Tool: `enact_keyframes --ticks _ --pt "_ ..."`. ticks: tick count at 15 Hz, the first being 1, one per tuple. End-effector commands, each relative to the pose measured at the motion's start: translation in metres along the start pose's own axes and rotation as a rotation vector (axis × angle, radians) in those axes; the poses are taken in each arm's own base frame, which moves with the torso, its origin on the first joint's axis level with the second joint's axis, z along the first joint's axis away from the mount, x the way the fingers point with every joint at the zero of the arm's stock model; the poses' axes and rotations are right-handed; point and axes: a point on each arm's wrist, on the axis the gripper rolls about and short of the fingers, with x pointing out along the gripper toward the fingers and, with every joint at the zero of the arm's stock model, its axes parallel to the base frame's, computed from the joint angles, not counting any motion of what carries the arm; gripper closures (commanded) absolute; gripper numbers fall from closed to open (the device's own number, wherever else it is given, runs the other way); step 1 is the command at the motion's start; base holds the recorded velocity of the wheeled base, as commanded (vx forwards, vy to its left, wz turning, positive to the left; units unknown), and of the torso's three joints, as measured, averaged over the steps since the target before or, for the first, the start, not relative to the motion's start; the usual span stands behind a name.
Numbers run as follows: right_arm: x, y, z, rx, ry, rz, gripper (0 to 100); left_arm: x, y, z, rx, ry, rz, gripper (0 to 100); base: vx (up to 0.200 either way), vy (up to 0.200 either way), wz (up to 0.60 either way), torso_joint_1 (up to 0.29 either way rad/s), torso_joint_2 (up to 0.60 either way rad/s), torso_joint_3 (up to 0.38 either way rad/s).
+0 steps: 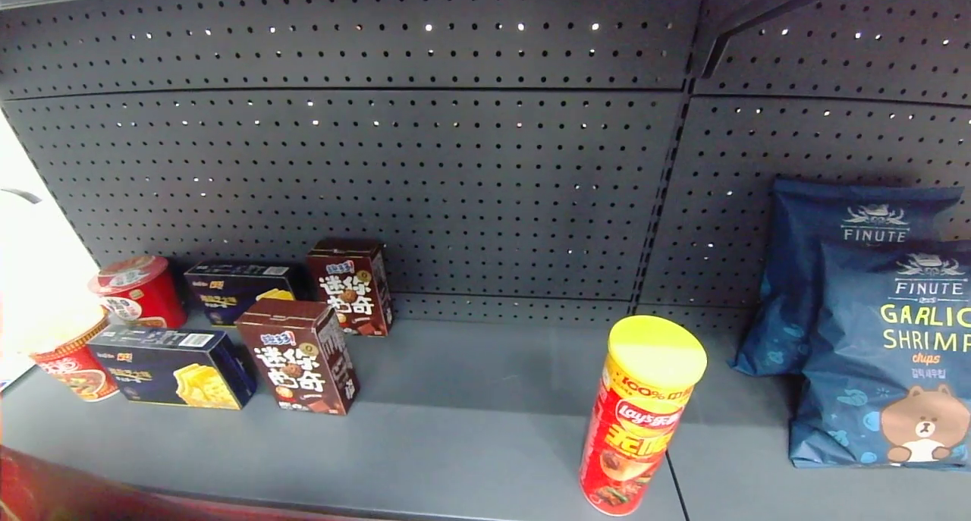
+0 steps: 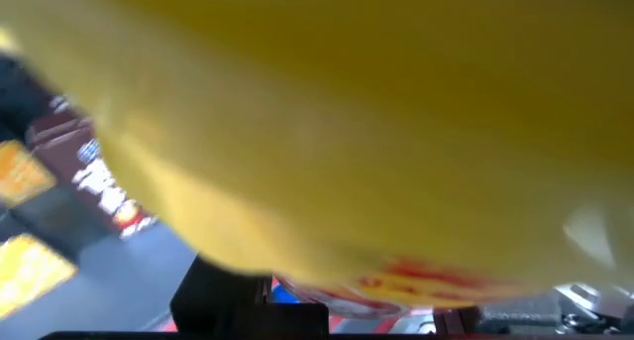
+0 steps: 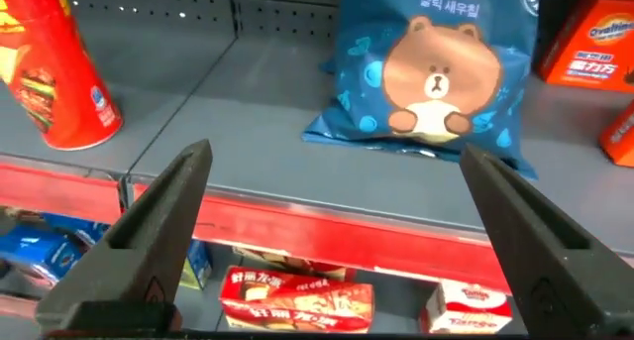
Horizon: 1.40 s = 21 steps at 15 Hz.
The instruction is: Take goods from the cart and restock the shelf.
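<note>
A grey shelf board (image 1: 470,422) carries the goods. A red chip can with a yellow lid (image 1: 641,415) stands upright near its front edge, also seen as the chip can (image 3: 54,77). My right gripper (image 3: 337,241) is open, its two dark fingers (image 3: 149,251) spread wide with nothing between them. It hovers just in front of the shelf's red front strip (image 3: 327,231), facing the blue bear bag (image 3: 426,72). My left gripper is shut on a yellow package with red print (image 2: 337,112), held very close to the camera.
Brown boxes (image 1: 300,354), dark blue boxes (image 1: 174,365) and red cups (image 1: 140,290) stand at the shelf's left. Two blue chip bags (image 1: 880,339) lean at the right. Orange boxes (image 3: 594,38) sit beyond them. Red-and-white boxes (image 3: 297,295) lie on the lower shelf. The perforated back wall (image 1: 455,164) closes the rear.
</note>
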Motion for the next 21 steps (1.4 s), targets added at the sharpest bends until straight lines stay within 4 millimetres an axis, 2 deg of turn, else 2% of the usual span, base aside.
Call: enact_keyframes --ticks 1,5,10,11,12,14,17,18,21 --pt "0.0 0.0 0.0 -0.001 0.003 0.004 0 0.002 0.001 -0.001 -0.002 0.009 0.002 100 0.0 0.0 0.0 0.0 0.0 0.0" --pt "0.0 0.0 0.0 -0.001 0.005 0.01 0 0.002 0.001 0.007 -0.061 -0.004 -0.036 100 0.0 0.0 0.0 0.0 0.0 0.0" --pt "0.0 0.001 0.0 -0.038 0.012 0.037 0 0.052 0.017 0.01 -0.138 0.143 -0.121 100 0.0 0.0 0.0 0.0 0.0 0.0" --pt "0.0 0.001 0.0 -0.038 0.012 0.037 0 0.052 0.017 0.01 -0.138 0.143 -0.121 100 0.0 0.0 0.0 0.0 0.0 0.0" --pt "0.0 0.001 0.0 -0.077 0.015 0.062 0 0.089 0.031 0.009 -0.125 0.167 -0.124 100 0.0 0.0 0.0 0.0 0.0 0.0" --pt "0.0 0.002 0.0 -0.113 0.012 0.084 0 0.119 0.041 0.004 -0.123 0.161 -0.141 100 0.0 0.0 0.0 0.0 0.0 0.0" --pt "0.0 0.002 0.0 -0.147 0.008 0.102 0 0.161 0.054 -0.002 -0.1 0.093 -0.312 100 0.0 0.0 0.0 0.0 0.0 0.0" --pt "0.0 0.002 0.0 -0.161 0.007 0.106 0 0.183 0.062 -0.008 -0.084 0.06 -0.366 100 0.0 0.0 0.0 0.0 0.0 0.0" --pt "0.0 0.002 0.0 -0.174 0.006 0.107 0 0.224 0.076 -0.027 -0.046 0.045 -0.407 100 0.0 0.0 0.0 0.0 0.0 0.0"
